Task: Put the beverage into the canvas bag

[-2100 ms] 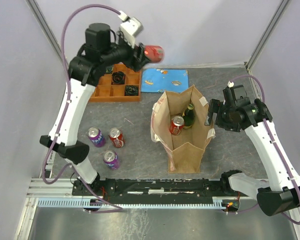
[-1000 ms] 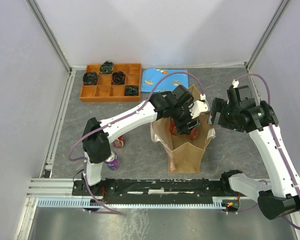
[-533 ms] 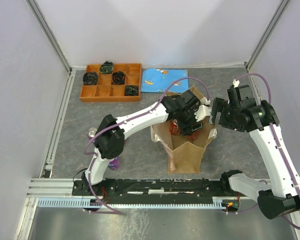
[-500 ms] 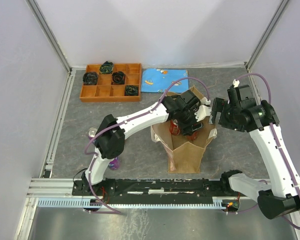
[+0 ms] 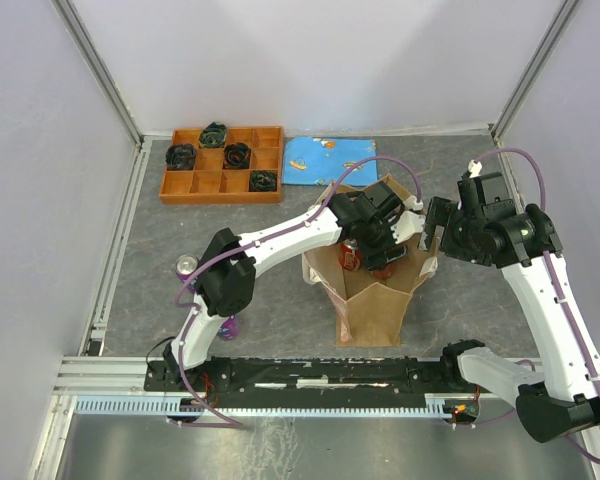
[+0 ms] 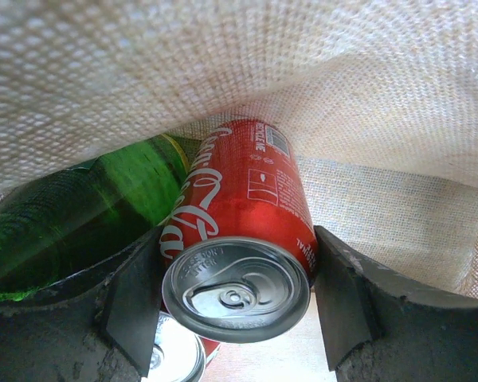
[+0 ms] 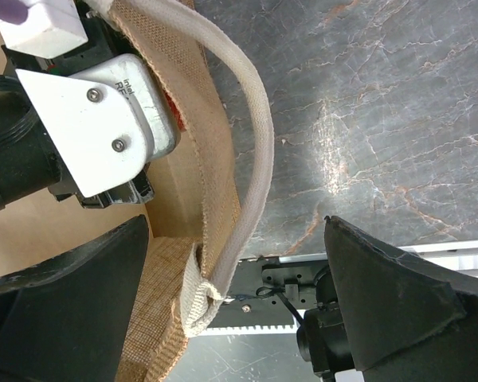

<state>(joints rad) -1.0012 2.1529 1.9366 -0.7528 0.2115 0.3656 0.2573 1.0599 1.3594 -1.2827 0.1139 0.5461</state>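
The canvas bag point(image 5: 372, 305) stands open in the middle of the table, tan with off-white handles. My left gripper point(image 5: 385, 255) reaches down inside it, starting to open around a red cola can point(image 6: 243, 203), the beverage, near its top with a pad against each side. Under the can lie a green glass bottle point(image 6: 80, 207) and the silver top of another can point(image 6: 174, 360). My right gripper point(image 7: 237, 231) is open at the bag's right rim, its fingers either side of the bag wall and the off-white handle strap point(image 7: 251, 167), touching neither.
An orange compartment tray point(image 5: 220, 187) with dark coiled items sits at the back left, a blue packet point(image 5: 330, 157) beside it. A purple can point(image 5: 187, 266) and another purple can point(image 5: 227, 322) stand left of the bag, partly behind my left arm.
My left arm has swung from high at the back down into the bag with the red can, then settled slightly deeper. My right gripper has stayed open at the bag's rim.
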